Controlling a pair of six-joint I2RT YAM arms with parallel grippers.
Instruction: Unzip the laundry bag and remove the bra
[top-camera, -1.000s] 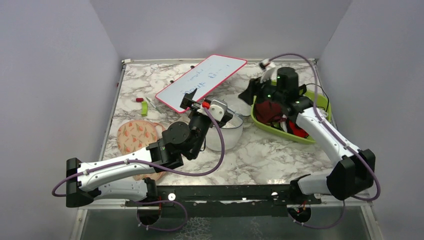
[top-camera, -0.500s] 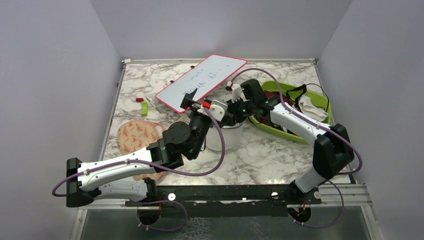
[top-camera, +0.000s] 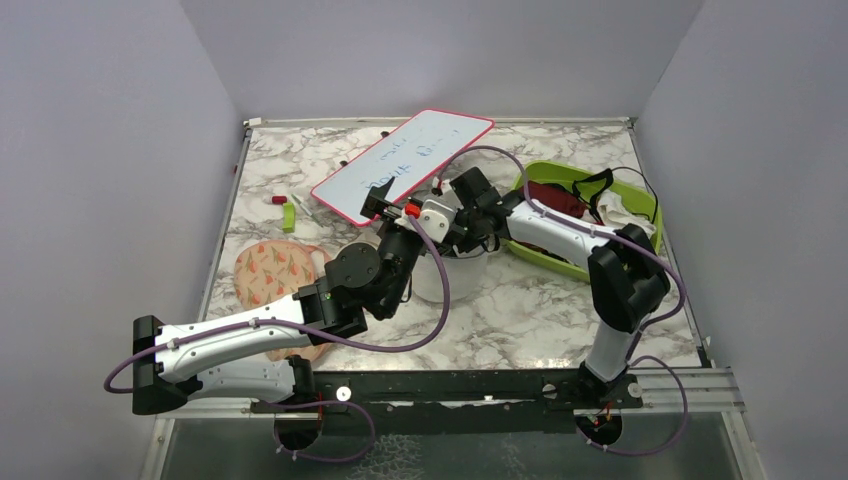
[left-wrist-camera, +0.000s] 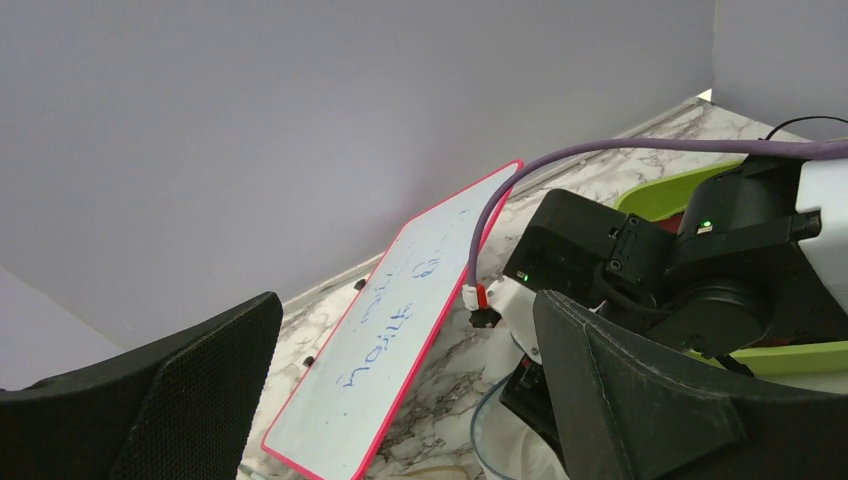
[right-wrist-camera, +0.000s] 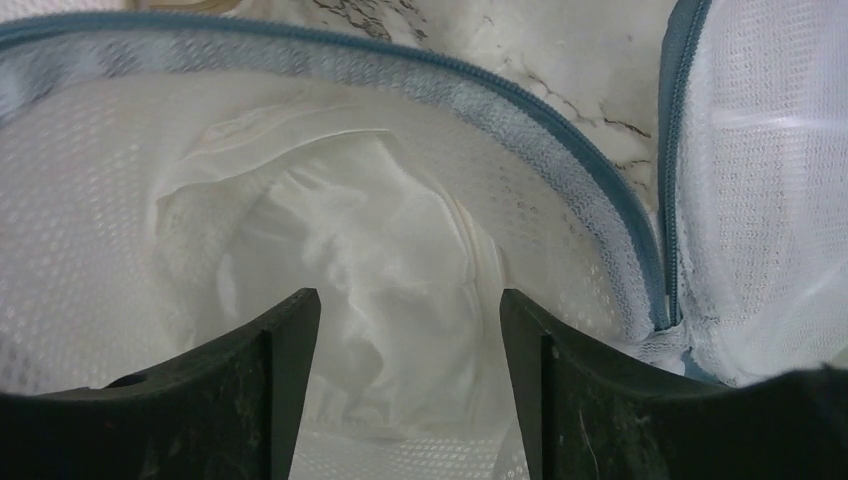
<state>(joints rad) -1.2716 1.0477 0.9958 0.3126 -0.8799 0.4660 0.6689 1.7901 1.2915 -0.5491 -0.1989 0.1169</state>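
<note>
The right gripper (right-wrist-camera: 405, 310) hangs with its fingers spread and nothing between them, right at the mouth of the laundry bag (right-wrist-camera: 120, 230). Straight ahead of those fingers the bag gapes. Its zip (right-wrist-camera: 580, 175) is parted, the blue-grey teeth curving past the right finger to where the mesh lid (right-wrist-camera: 760, 180) is folded aside. Inside, the wrist view shows only a crumpled white garment and no dark fabric. Well above this gripper, the left gripper (left-wrist-camera: 405, 310) is spread too, holding nothing. Farther off, back along the right arm, the bra (top-camera: 552, 196) lies in a green tray (top-camera: 548, 167) with a white cloth (top-camera: 625, 212). The unzipping looks done; taking the white garment out of the bag remains.
</note>
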